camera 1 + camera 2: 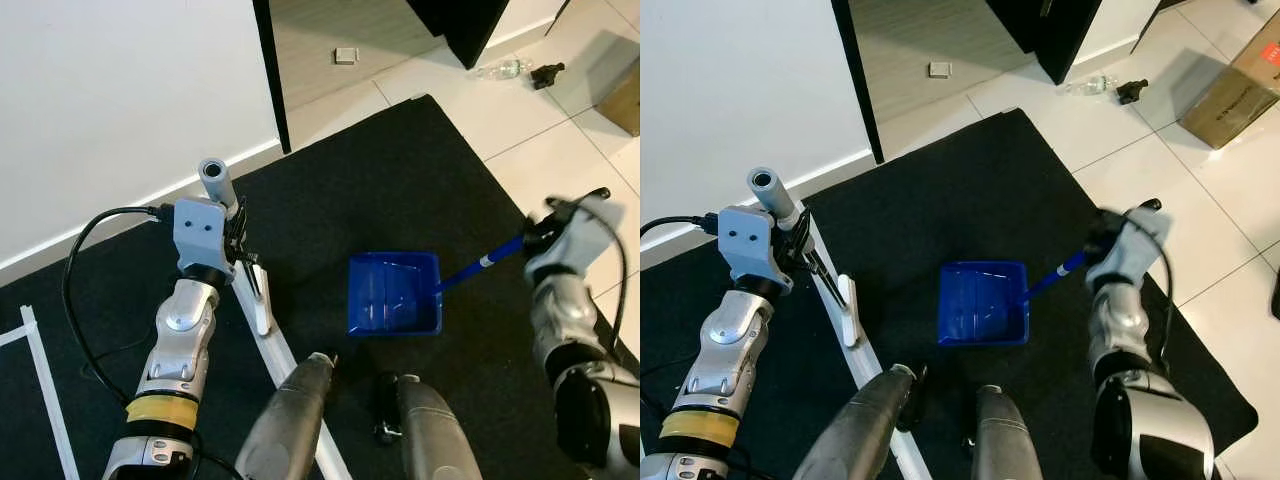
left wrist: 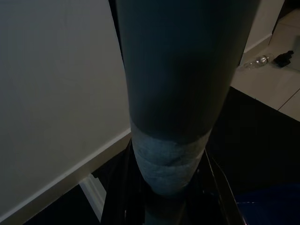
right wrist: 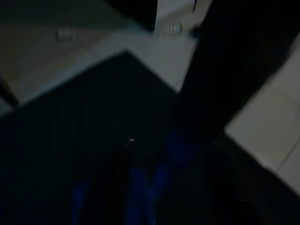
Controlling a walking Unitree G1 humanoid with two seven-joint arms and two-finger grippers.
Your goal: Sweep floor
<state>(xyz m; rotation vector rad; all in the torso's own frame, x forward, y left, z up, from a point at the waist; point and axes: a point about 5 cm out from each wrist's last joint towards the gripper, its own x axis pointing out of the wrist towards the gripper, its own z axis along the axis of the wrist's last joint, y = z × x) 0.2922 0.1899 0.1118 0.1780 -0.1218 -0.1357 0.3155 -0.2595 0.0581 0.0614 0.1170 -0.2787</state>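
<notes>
My left gripper (image 1: 236, 236) is shut on the grey broom handle (image 1: 215, 180), which stands nearly upright over the black mat (image 1: 400, 180). In the left wrist view the grey handle (image 2: 178, 93) rises close before the camera. The broom's white head (image 1: 260, 298) rests on the mat just below that gripper. A blue dustpan (image 1: 393, 293) lies flat on the mat ahead of my legs. Its blue handle (image 1: 482, 262) slopes up to the right into my right gripper (image 1: 540, 236), which is open around it and blurred. The right wrist view is dark, with the blue handle (image 3: 140, 187) faintly visible.
A white wall and a dark door frame (image 1: 270, 70) stand at the back. White tape lines (image 1: 45, 390) cross the mat. On the tiles at the back right lie a plastic bottle (image 1: 500, 69), a small black object (image 1: 548, 73) and a cardboard box (image 1: 1230, 95).
</notes>
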